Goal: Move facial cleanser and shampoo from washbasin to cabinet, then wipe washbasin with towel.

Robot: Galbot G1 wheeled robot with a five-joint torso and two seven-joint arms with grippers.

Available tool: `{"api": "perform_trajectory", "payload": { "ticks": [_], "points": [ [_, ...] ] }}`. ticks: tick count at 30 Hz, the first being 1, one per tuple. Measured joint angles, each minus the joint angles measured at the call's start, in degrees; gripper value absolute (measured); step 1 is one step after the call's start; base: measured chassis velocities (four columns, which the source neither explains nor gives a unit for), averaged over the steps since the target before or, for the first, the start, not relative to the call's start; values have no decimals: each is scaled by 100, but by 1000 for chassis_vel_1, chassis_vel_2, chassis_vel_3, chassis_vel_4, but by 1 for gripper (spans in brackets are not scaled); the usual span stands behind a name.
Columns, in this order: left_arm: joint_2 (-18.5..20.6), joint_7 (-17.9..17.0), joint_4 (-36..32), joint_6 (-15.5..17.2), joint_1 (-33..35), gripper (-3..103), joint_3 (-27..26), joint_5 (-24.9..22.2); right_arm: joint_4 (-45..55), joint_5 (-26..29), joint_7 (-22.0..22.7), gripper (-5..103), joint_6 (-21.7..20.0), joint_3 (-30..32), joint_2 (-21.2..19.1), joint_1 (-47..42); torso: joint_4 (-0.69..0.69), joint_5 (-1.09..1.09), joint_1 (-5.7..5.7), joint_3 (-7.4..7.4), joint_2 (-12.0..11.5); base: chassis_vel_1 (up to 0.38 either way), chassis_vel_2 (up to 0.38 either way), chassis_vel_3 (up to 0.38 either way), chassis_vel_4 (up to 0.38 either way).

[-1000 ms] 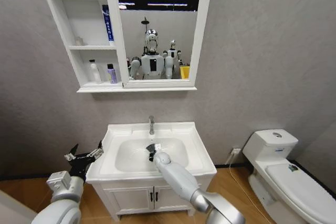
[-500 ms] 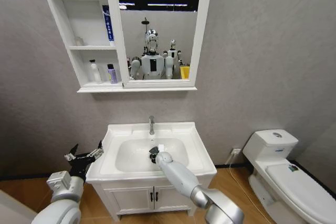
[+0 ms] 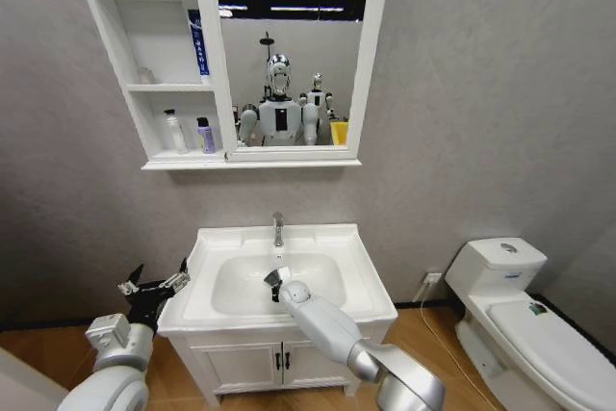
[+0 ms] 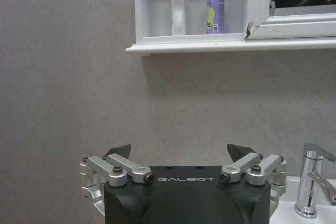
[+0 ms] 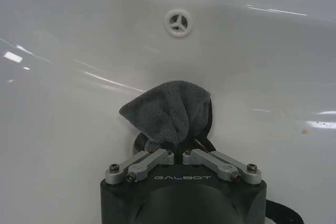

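Bottle part looked done to me: two bottles (image 3: 190, 133) stood on the cabinet (image 3: 154, 156) bottom shelf, up at 11 o'clock from the washbasin (image 3: 358, 276). My right hand (image 5: 181, 145) was clenched on the towel (image 5: 168, 111) inside the bowl, so wiping was underway. Left hand (image 4: 181, 156) hung released at 9 o'clock.

Bright, even light; basin glare

Dark grey towel (image 5: 167, 113), bunched, pinched between closed fingers (image 5: 152, 160), pressed on white washbasin (image 5: 63, 77) bowl just beyond fingertips.
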Motion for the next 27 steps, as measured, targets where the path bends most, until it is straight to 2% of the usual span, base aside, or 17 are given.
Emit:
{"api": "perform_trajectory", "payload": {
  "ticks": [4, 6, 7, 8, 9, 11, 12, 14, 17, 20, 27],
  "points": [
    [0, 0, 0, 0, 0, 100, 0, 0, -55, -75, 224, 2, -34, 168, 0, 16, 1, 0, -1, 0, 1, 0, 0, 0, 0],
    [0, 0, 0, 0, 0, 100, -1, 0, 209, 69, 605, 2, -237, 168, -8, -36, -4, -3, 1, 1, 0, 0, 0, 0, 0],
    [0, 0, 0, 0, 0, 100, -1, 0, 209, 69, 605, 2, -237, 168, -8, -36, -4, -3, 1, 1, 0, 0, 0, 0, 0],
    [0, 1, -1, 0, 0, 100, 0, 0, 424, 246, 890, 2, -382, 145, -8, -70, -5, -3, 1, 2, 0, 0, 0, 0, 0],
    [0, 1, -1, 0, 0, 100, 0, 0, 424, 246, 890, 2, -382, 145, -8, -70, -5, -3, 1, 2, 0, 0, 0, 0, 0],
    [0, 0, 0, 0, 0, 100, 0, 0, 739, 419, 1313, 2, -527, 112, -9, -123, -3, -3, 1, 2, -1, 0, 0, 0, 0],
    [0, 0, 0, 0, 0, 100, 0, 0, 739, 419, 1313, 2, -527, 112, -9, -123, -3, -3, 1, 2, -1, 0, 0, 0, 0],
    [0, 0, 0, 0, 0, 100, 0, 0, 1135, 515, 1652, 2, -630, 131, -142, -173, 3, -2, 0, 1, 0, 0, 0, 0, 0],
    [0, -1, -1, 0, 1, 100, 0, 0, 1367, 725, 1893, 2, -702, 199, -351, -204, -4, -3, 1, 1, 0, 0, 0, 0, 0],
    [0, 0, -1, 0, 0, 100, 0, 0, 1537, 899, 1960, 2, -707, 228, -484, -230, -5, -3, 1, 1, 0, 0, 0, 0, 0],
    [0, 0, 0, 0, 0, 100, 0, 0, 1577, 993, 2173, 2, -713, 171, -397, -263, 1, -2, 1, 1, 0, 0, 0, 0, 0]
  ]
}}
